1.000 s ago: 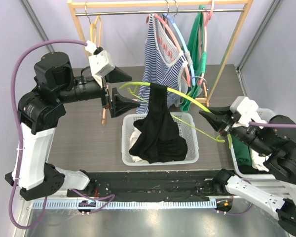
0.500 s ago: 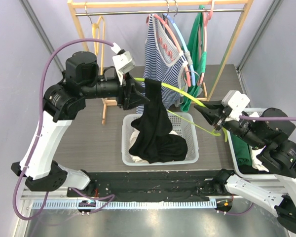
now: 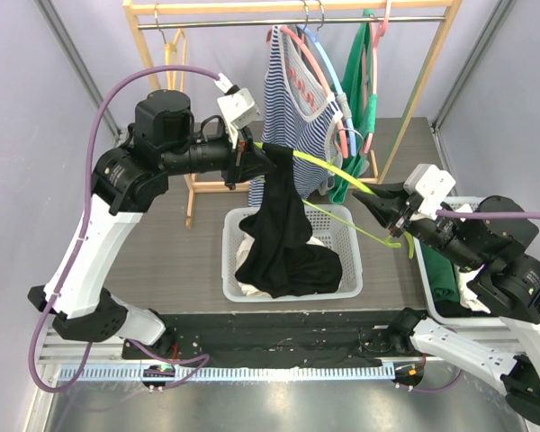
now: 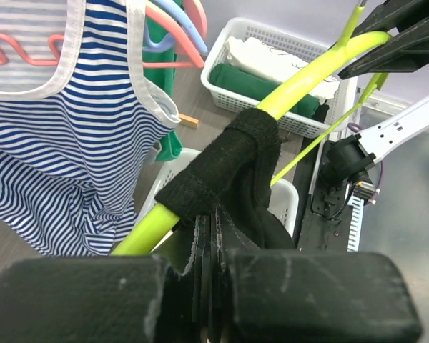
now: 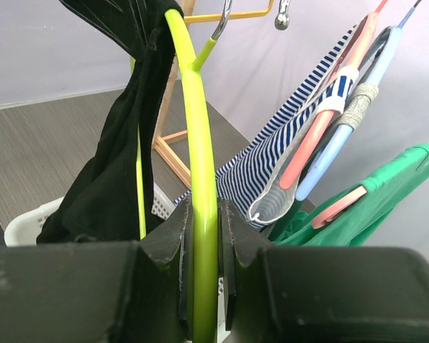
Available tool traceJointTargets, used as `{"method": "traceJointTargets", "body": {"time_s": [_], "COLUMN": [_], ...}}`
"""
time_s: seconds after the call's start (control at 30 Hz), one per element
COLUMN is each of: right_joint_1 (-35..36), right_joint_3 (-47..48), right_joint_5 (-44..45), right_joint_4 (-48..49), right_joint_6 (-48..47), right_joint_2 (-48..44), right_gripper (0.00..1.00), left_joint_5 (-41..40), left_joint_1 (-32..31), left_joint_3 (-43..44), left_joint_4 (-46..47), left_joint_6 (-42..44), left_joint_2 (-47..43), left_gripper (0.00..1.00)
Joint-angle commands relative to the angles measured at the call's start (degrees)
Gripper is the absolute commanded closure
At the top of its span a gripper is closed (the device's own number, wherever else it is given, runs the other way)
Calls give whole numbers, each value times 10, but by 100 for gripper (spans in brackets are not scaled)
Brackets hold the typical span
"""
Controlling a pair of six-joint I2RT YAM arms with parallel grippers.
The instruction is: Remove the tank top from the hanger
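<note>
A black tank top (image 3: 283, 234) hangs by its strap over a yellow-green hanger (image 3: 328, 166), and its lower part lies bunched in a white basket (image 3: 229, 270). My left gripper (image 3: 255, 160) is shut on the tank top right below the strap. The left wrist view shows the black cloth (image 4: 229, 164) wrapped round the hanger bar (image 4: 307, 71) and running into the closed left gripper (image 4: 213, 229). My right gripper (image 3: 378, 200) is shut on the hanger's right end. From the right wrist, the bar (image 5: 200, 143) sits clamped in the gripper (image 5: 204, 229), with the tank top (image 5: 121, 143) draped at its far end.
Behind stands a wooden clothes rack (image 3: 288, 7) carrying a blue-striped top (image 3: 292, 117) on pink and blue hangers and a green garment (image 3: 364, 99). A second white basket (image 3: 482, 203) with green and white clothes sits at the right, under my right arm.
My left gripper swung right to the strap and went from open to shut on the cloth. The right gripper lifted the hanger a little and kept its grip.
</note>
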Motion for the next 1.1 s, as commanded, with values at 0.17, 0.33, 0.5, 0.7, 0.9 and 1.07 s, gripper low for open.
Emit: {"method": "traceJointTargets", "body": {"time_s": [0.17, 0.33, 0.5, 0.7, 0.9, 1.07], "right_joint_1": [-1, 1, 0, 0, -1, -5], "right_joint_3": [17, 23, 26, 43, 88, 122], "right_joint_5": [31, 41, 44, 42, 79, 105], "right_joint_4": [29, 10, -9, -64, -130, -164], "right_joint_6": [10, 16, 17, 50, 65, 67], "right_joint_2": [-19, -35, -42, -64, -102, -125], "right_gripper": [99, 99, 99, 99, 99, 99], "left_joint_5": [3, -16, -34, -99, -278, -347], "left_joint_1": [-5, -5, -4, -4, -4, -4], "left_joint_3": [38, 28, 35, 84, 95, 105], "left_joint_4": [-7, -24, -28, -1, 81, 110], "left_joint_6": [32, 65, 76, 91, 83, 75], "left_joint_2": [-25, -42, -45, -24, 9, 18], "left_gripper": [100, 100, 100, 100, 100, 100]}}
